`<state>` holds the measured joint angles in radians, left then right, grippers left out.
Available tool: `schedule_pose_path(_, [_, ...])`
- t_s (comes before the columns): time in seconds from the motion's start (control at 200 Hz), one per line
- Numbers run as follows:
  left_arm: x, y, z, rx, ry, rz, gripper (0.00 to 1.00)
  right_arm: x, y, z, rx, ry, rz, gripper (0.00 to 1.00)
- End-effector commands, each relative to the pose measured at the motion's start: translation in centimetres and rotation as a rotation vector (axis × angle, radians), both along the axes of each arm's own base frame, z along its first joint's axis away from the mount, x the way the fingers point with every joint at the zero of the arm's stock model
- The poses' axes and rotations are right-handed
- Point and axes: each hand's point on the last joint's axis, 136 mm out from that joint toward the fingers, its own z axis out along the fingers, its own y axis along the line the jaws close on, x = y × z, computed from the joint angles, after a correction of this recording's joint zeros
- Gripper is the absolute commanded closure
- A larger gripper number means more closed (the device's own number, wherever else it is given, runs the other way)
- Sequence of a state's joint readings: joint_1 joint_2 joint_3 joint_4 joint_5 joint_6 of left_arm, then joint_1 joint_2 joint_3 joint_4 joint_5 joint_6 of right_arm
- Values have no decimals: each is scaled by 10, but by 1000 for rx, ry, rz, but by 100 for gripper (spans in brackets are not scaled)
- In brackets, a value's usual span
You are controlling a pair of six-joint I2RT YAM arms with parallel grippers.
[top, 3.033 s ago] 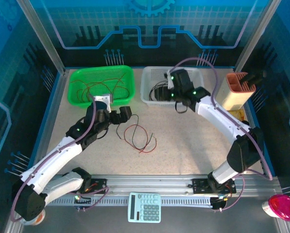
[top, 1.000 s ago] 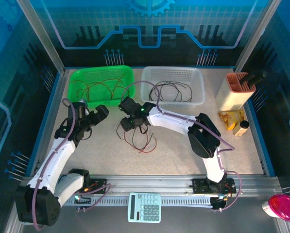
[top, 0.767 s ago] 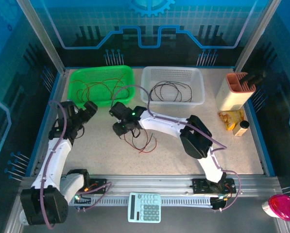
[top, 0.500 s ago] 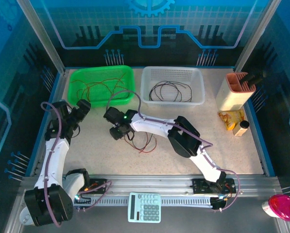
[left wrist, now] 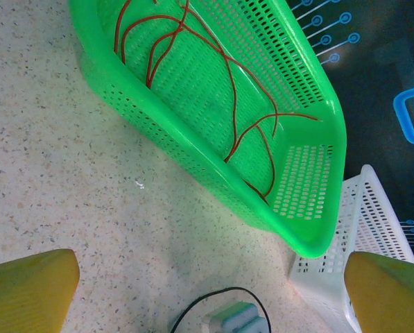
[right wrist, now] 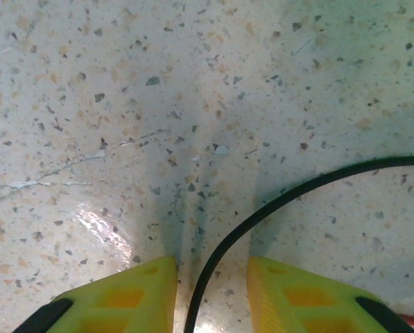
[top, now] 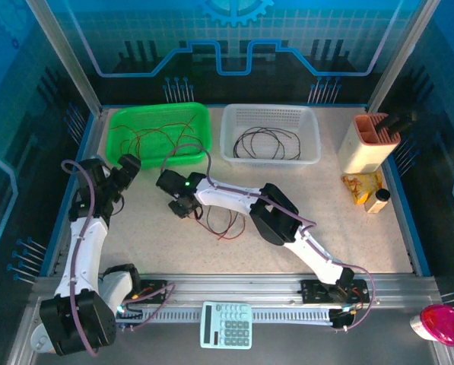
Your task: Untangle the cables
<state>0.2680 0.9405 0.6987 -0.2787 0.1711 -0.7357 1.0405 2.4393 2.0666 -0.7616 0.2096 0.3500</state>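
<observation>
A loose tangle of red and black cables [top: 220,220] lies on the speckled table. My right gripper [top: 179,205] is low over its left end. In the right wrist view a black cable [right wrist: 297,194] runs between the yellow fingers [right wrist: 123,298], with a gap on each side; the right gripper [right wrist: 210,291] is narrowly open. My left gripper [top: 128,166] hovers wide open by the green basket [top: 120,122], nothing between its fingers [left wrist: 26,291]. Red cables [left wrist: 227,83] lie in that basket [left wrist: 304,229]. Black cables [top: 266,141] lie in the white basket [top: 310,122].
A tan slotted holder [top: 371,141], a yellow packet [top: 361,185] and a small bottle [top: 379,199] stand at the right. A calculator [top: 227,325] and a pink object [top: 439,323] sit beyond the front rail. The white basket's corner [left wrist: 345,243] adjoins the green one.
My right arm swung from the white basket down and left to the table tangle, and its jaws narrowed around the black cable. My left arm drew back to the left, still open.
</observation>
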Motion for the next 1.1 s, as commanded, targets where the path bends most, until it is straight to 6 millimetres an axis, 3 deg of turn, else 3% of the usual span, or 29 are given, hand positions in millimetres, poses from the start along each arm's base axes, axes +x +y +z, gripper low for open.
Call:
schedule_pose_path(0.0, [3,0,20,-15,-62,-2,1,-11,-11,-21,-82,29,15,78])
schedule_pose_path(0.12, [3,-1,22,-13,-68,-12,1,-9,-7,1,-49,6,36,100])
schedule_pose_path(0.17, [3,-2,24,-10,-74,-20,1,-6,-3,23,-14,-18,44,100])
schedule_pose_path(0.245, [3,-5,29,-6,-92,-39,1,0,4,62,67,-52,56,100])
schedule_pose_path(0.26, [3,-6,31,-6,-96,-44,1,1,5,82,102,-70,57,100])
schedule_pose_path(0.43, [6,-19,44,-26,-145,-119,1,9,6,202,338,-157,66,100])
schedule_pose_path(0.555, [4,-29,51,-52,-168,-166,1,12,-10,276,445,-260,65,100])
schedule_pose_path(0.74, [0,-55,58,-60,-185,-253,1,11,-42,362,563,-398,51,100])
schedule_pose_path(0.9, [-3,-87,55,-56,-168,-342,1,4,-69,427,655,-512,47,100])
schedule_pose_path(1.095, [-6,-114,43,-35,-138,-411,1,0,-100,488,752,-649,27,100])
